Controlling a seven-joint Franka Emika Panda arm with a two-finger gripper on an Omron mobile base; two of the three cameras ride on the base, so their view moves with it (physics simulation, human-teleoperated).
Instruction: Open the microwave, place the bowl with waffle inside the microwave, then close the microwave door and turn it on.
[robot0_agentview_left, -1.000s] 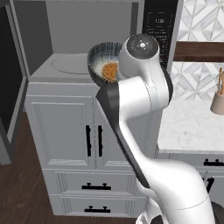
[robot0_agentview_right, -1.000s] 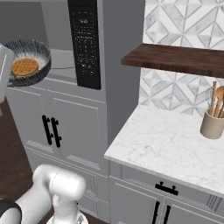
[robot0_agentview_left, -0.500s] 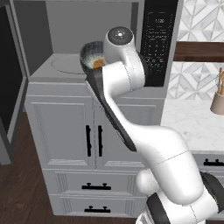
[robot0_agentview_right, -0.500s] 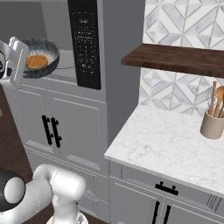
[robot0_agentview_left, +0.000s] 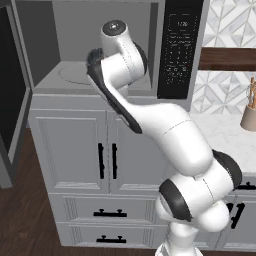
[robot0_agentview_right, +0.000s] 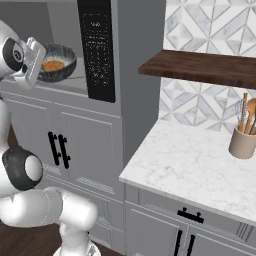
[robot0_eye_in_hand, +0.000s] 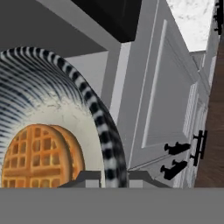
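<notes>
Microwave (robot0_agentview_left: 110, 60) cavity open, microwave door (robot0_agentview_left: 12, 95) swung out left. Gripper (robot0_agentview_right: 36, 70) at the cavity mouth, clamped on the rim of the bowl (robot0_agentview_right: 59, 62), which looks just above the cavity floor, contact unclear. Waffle (robot0_agentview_right: 52, 65) sits inside the bowl.

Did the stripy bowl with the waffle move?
Yes. The round dark striped bowl moved right, closer to the microwave's black keypad strip and into the open cavity.

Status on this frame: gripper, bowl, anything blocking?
Gripper shut on streaky dark bowl rim. Orange-brown waffle inside. Bowl at open grey microwave mouth; nothing in the way.
</notes>
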